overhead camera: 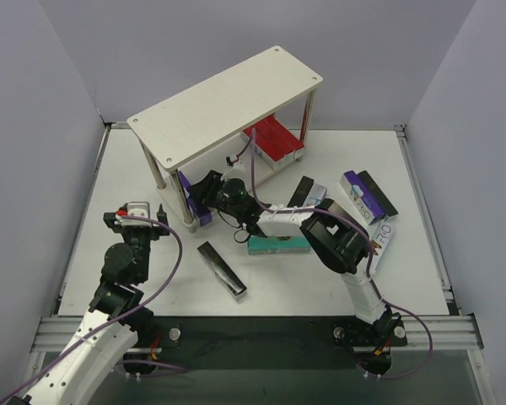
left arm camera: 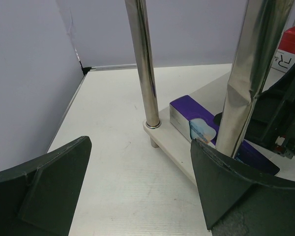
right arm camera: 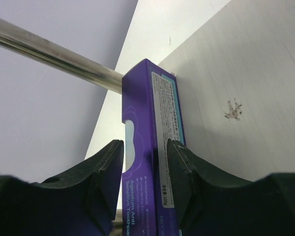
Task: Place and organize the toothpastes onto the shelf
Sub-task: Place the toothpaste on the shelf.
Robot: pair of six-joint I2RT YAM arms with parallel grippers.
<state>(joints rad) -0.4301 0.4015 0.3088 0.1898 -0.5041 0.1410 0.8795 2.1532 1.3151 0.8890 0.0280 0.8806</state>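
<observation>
The right pincer (right arm camera: 145,150) is clamped on a purple toothpaste carton (right arm camera: 148,105), which runs forward from between its fingers onto the shelf's lower board (right arm camera: 236,73), beside a metal leg (right arm camera: 54,54). The left pincer (left arm camera: 137,147) gapes wide and holds nothing, with the same carton just ahead to its right.

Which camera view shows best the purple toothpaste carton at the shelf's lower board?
The right wrist view: the purple toothpaste carton fills the middle, its print readable, between the fingers of the right gripper. The left wrist view shows one end, partly behind a shiny metal leg; the top view only a sliver under the pale wooden shelf.
</observation>
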